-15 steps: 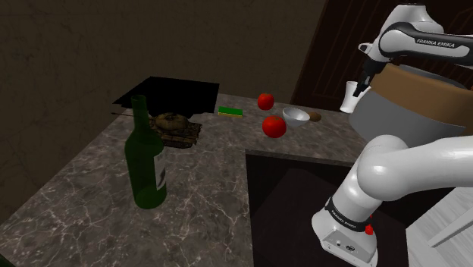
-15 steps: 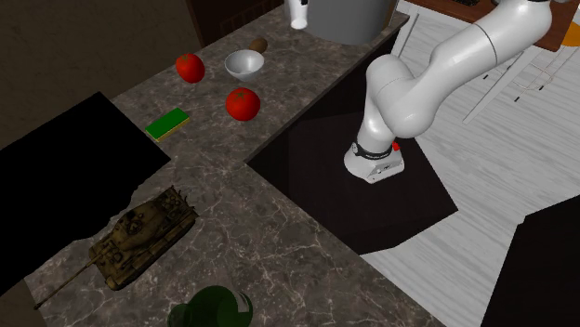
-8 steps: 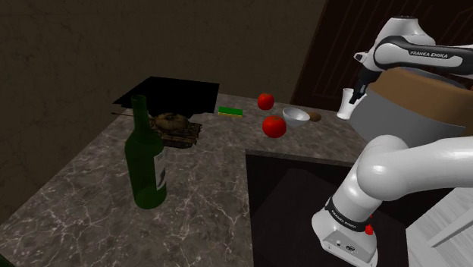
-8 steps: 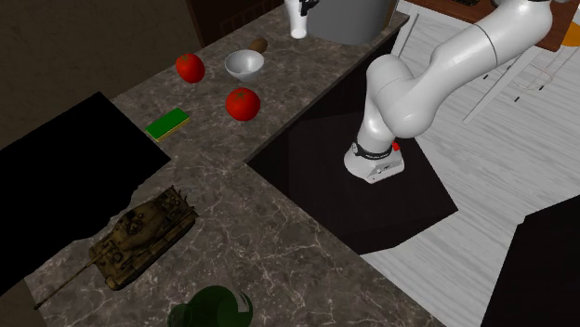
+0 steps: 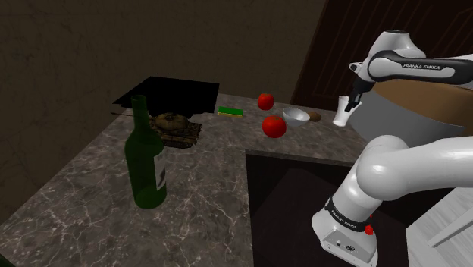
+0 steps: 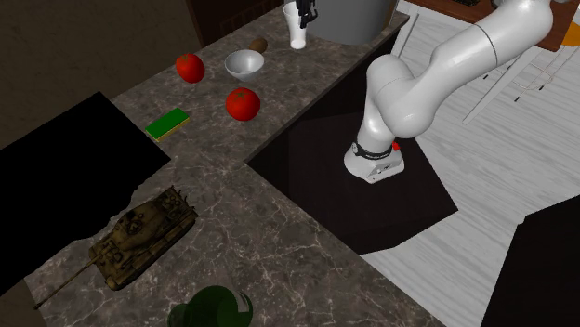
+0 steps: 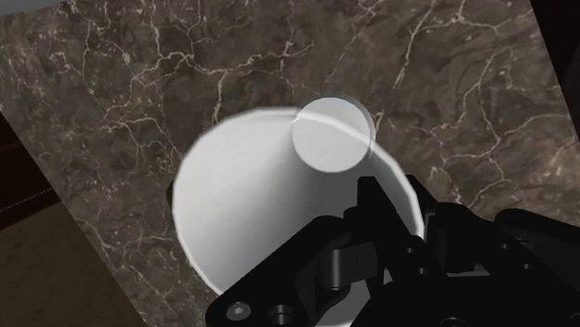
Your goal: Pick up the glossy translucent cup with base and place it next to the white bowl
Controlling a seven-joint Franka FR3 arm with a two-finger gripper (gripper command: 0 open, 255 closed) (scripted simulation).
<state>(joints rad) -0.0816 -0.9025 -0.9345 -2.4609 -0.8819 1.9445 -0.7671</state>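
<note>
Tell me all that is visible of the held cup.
The cup looks white and glossy, with a wide round mouth narrowing to a small round base. It is upright over the marble countertop, apart from the white bowl. The gripper clasps its rim, one finger inside. Whether its base touches the countertop I cannot tell.

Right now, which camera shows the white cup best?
The wrist view: the cup is close, seen from above into its open mouth, fingers on its rim. The shoulder view shows the cup small, right of the white bowl. The second exterior view shows the cup small at the top edge.
</note>
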